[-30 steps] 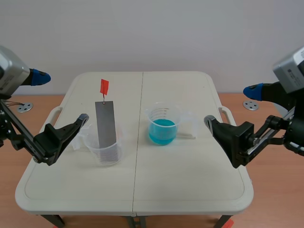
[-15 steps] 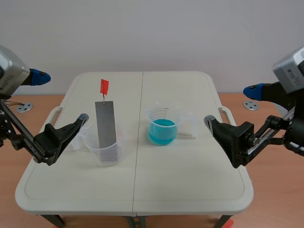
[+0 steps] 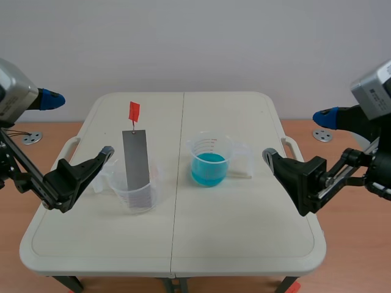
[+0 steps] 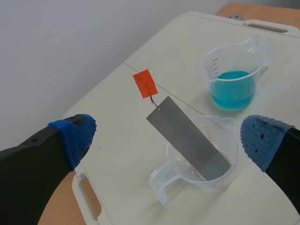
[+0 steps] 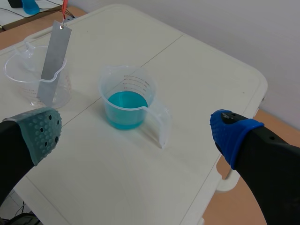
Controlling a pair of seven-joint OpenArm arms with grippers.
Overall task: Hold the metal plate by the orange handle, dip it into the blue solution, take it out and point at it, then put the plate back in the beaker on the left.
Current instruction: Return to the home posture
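1. While two clear beakers are standing apart on the table (image 3: 244, 226), one metal plate (image 3: 135, 160) is leaning in the left beaker (image 3: 135, 192), with its single orange handle (image 3: 134, 111) sticking up above the rim.
2. The right beaker (image 3: 209, 162) is holding blue solution (image 3: 209, 168).
3. The left gripper (image 4: 168, 138) and right gripper (image 5: 136, 130) are hanging at the table's sides, both gaping wide and gripping nothing.
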